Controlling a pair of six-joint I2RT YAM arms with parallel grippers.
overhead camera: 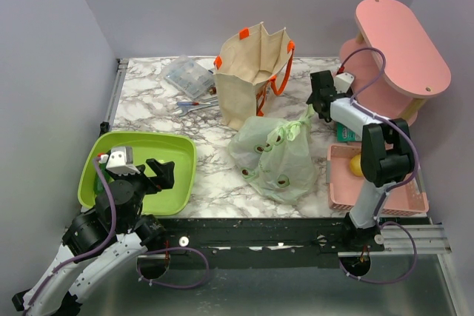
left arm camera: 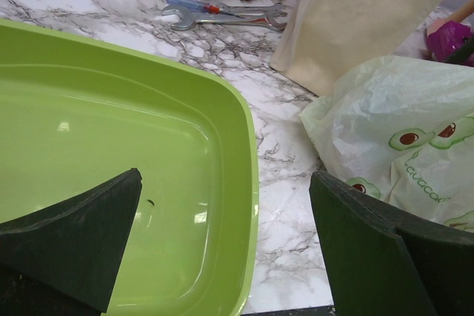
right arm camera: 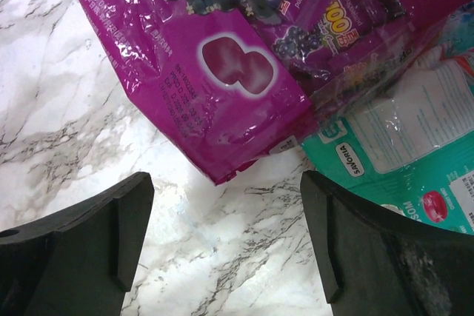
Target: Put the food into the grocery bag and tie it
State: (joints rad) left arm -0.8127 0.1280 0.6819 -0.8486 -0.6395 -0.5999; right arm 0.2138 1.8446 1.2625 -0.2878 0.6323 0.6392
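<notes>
**Q:** Where is the bag?

**A:** The light green, avocado-print grocery bag (overhead camera: 275, 155) lies slumped and bulging in the middle of the marble table (overhead camera: 215, 183), just in front of the beige tote (overhead camera: 248, 79). Its neck is bunched up toward the right arm. I cannot tell if it is knotted, and its contents are hidden.

**Q:** Is any food outside it?

**A:** One yellow fruit, probably the lemon (overhead camera: 356, 164), sits in the pink basket (overhead camera: 385, 199) at the right edge. No other produce shows.

**Q:** How is the right arm posed?

**A:** It reaches forward over the basket with its elbow high. The right gripper (overhead camera: 320, 105) points down at the table just behind the bag's neck. Its jaws are apart with nothing between them. Its wrist view shows marble, a purple grape-candy packet (right arm camera: 222, 72) and a teal packet (right arm camera: 400, 138). It is likely placed there to work the handles.

**Q:** And the left arm?

**A:** It is folded low near its base. The left gripper (overhead camera: 161, 174) hangs over the lime green tray (overhead camera: 174, 149), jaws wide apart and holding nothing. It seems to be parked clear of the bag.
</notes>
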